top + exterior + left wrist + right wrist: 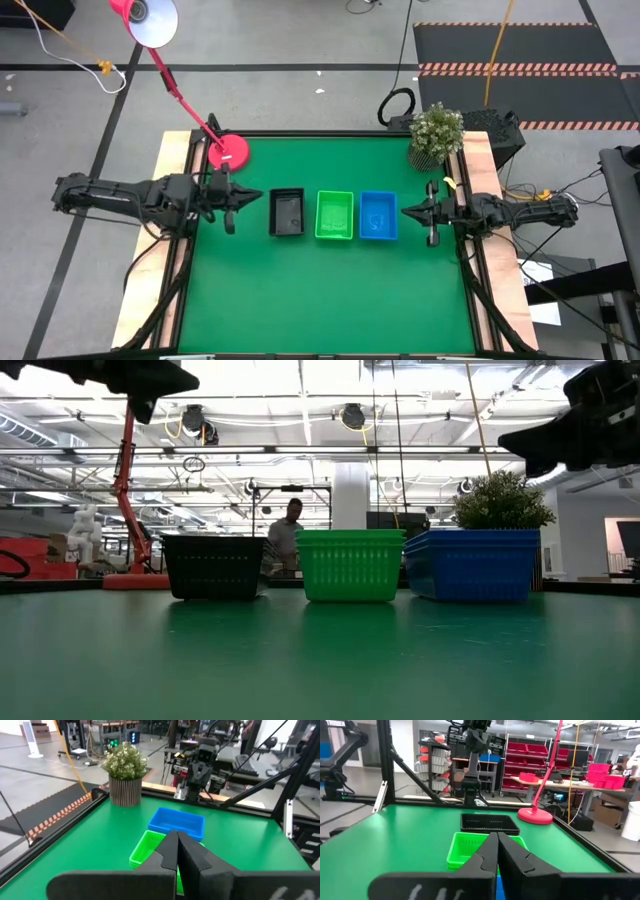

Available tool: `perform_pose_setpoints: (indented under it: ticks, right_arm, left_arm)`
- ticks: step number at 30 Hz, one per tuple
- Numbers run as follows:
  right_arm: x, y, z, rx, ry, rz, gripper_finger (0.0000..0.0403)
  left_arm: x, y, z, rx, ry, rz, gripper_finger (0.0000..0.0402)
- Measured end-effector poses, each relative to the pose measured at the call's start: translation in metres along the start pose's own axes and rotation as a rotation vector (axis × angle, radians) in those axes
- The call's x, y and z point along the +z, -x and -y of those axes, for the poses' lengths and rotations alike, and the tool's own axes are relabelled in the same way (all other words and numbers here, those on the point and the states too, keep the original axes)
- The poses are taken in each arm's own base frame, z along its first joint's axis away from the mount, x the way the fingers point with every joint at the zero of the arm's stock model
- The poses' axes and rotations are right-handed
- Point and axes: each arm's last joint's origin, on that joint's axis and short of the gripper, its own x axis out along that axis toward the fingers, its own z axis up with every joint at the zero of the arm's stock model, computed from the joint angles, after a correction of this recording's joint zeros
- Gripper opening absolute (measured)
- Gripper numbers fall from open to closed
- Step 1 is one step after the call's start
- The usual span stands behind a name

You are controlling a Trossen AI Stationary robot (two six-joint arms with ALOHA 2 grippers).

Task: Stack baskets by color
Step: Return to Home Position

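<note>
Three sorted piles line up in a row at mid-counter: the black baskets nearest the left arm, the green baskets in the centre, the blue baskets nearest the right. The left gripper and right gripper hang at opposite sides, apart from the baskets, fingers pressed together.

The green-topped table stands on a grey floor, where black mats with striped edges lie off one corner. A pink lamp and a potted plant stand at two of the table's corners. Around it spreads a workshop hall with bright ceiling lights, a white column, red storage bins on shelving, and a person standing far behind.
</note>
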Motion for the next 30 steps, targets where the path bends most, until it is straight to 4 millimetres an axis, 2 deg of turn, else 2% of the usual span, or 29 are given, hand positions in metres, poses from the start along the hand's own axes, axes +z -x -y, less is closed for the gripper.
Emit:
perform_pose_setpoints:
  ticks: [7, 19, 30]
  right_arm:
    - [0.005, 0.0, 0.0, -0.008, 0.027, 0.048, 0.0]
    - [0.007, 0.0, 0.001, -0.011, 0.023, 0.072, 0.0]
    - [0.007, 0.0, 0.001, -0.011, 0.023, 0.076, 0.0]
  left_arm:
    - [-0.018, 0.019, -0.006, -0.049, 0.009, 0.036, 0.0001]
    - [-0.077, 0.03, -0.013, -0.194, -0.039, 0.033, 0.0001]
    - [-0.1, 0.033, -0.016, -0.238, -0.079, 0.184, 0.0001]
